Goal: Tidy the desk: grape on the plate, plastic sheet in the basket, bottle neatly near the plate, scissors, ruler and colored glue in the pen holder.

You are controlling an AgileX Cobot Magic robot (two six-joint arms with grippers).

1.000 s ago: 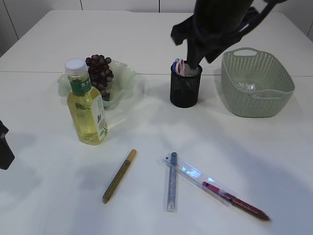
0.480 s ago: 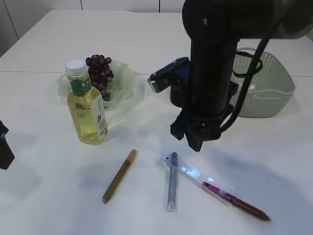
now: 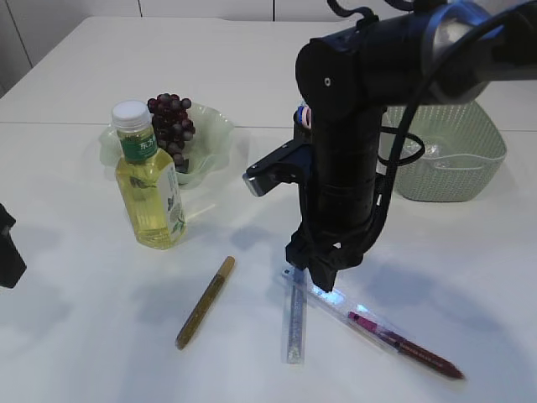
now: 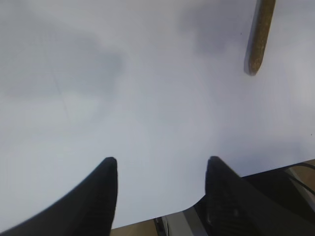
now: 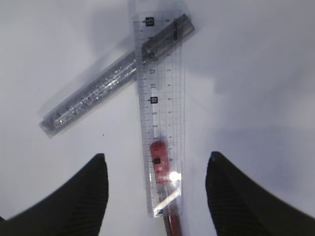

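Clear glossy plastic ruler, glittery silver glue stick, smooth matt white table.

1. My right arm is big, round and mostly black.
2. Black cables loop along its side and over its top.
3. A dark box with a grey-silver end sticks out from its side.
4. My right gripper is black, with two fingers that are wide at the bottom and narrow to rounded tips.
5. My left gripper has the same two black fingers.
6. I see a black block at the left edge.
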